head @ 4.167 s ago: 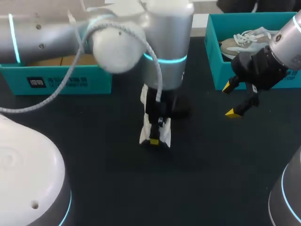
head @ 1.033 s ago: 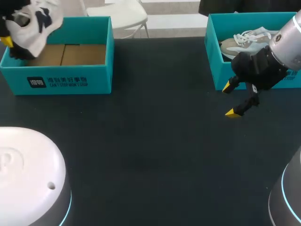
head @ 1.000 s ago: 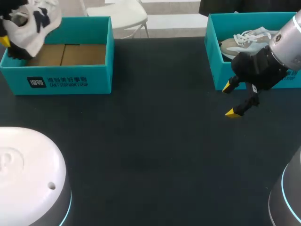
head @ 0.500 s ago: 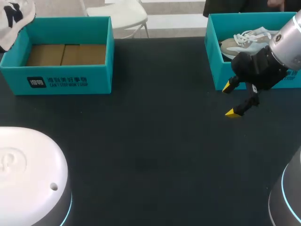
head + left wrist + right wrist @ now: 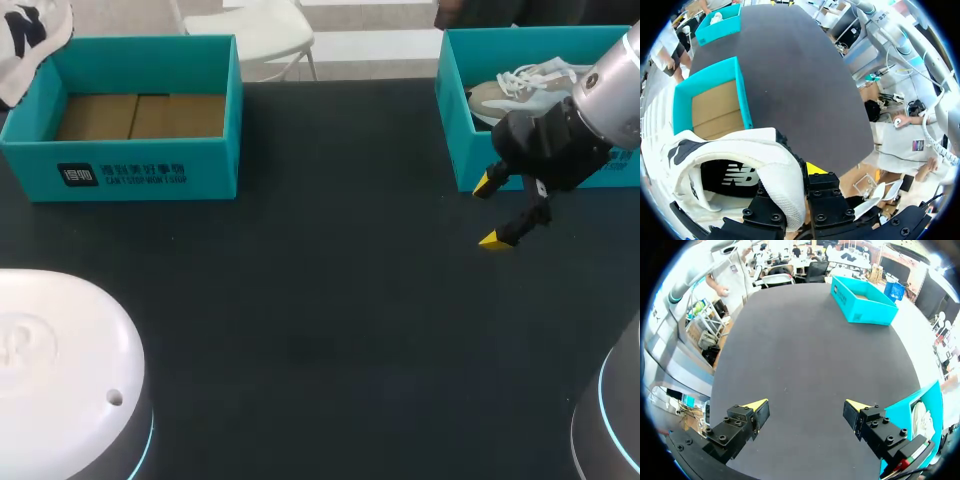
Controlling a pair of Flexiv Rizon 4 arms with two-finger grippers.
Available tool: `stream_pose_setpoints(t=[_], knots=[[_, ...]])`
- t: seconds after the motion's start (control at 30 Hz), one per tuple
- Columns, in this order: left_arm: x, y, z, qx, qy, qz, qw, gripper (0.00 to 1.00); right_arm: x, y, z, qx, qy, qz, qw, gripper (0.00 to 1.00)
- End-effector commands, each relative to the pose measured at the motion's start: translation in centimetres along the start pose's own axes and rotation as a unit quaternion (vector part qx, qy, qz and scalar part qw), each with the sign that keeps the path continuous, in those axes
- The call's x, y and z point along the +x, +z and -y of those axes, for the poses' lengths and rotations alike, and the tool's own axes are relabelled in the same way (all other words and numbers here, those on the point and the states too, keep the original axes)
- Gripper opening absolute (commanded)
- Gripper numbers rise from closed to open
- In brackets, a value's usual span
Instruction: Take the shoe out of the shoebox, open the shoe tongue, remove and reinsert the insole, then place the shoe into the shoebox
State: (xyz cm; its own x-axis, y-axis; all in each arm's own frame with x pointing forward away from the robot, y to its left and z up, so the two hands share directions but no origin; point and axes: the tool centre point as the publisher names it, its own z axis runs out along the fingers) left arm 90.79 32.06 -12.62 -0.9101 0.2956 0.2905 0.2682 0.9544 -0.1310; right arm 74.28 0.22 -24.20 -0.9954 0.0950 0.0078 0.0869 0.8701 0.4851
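white shoe (image 5: 747,152), pinched between left fingers (image 5: 816,168) (teal shoebox (image 5: 743,102) ahead)

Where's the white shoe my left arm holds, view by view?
Head view: white shoe at top left corner, by the empty shoebox.
Left wrist view: shoe in its jaws, shoebox just ahead.
Right wrist view: not in it; shoebox far across the table.

Left pincer (image 5: 804,172) tight, right pincer (image 5: 490,212) wide
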Motion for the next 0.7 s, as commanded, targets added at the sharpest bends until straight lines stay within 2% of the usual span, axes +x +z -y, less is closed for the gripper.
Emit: stream_pose_setpoints(t=[0.03, 0.23, 0.27, 0.47, 0.63, 0.7], knots=[[0.1, -0.2, 0.0, -0.001, 0.000, 0.000, 1.000, 0.00, 0.0, 0.1, 0.0, 0.002, 0.001, 0.001, 1.000, 1.00], [-0.4, 0.0, -0.1, -0.006, -0.007, 0.003, 1.000, 0.00, 0.0, 0.1, 0.0, 0.002, 0.001, 0.001, 1.000, 1.00], [-0.9, 0.1, -0.1, -0.016, 0.003, 0.001, 1.000, 0.00, 0.0, 0.1, 0.0, 0.002, 0.001, 0.001, 1.000, 1.00], [-3.7, 0.3, -0.8, -0.008, 0.004, 0.011, 1.000, 0.00, 0.0, 0.1, 0.0, 0.002, 0.001, 0.001, 1.000, 1.00], [-5.4, 0.4, -1.4, -0.008, -0.001, 0.025, 1.000, 0.00, 0.0, 0.1, 0.0, 0.002, 0.001, 0.001, 1.000, 1.00], [-5.9, 0.5, -1.7, -0.019, 0.026, 0.029, 0.999, 0.00, 0.0, 0.1, 0.0, 0.002, 0.001, 0.001, 1.000, 1.00]])
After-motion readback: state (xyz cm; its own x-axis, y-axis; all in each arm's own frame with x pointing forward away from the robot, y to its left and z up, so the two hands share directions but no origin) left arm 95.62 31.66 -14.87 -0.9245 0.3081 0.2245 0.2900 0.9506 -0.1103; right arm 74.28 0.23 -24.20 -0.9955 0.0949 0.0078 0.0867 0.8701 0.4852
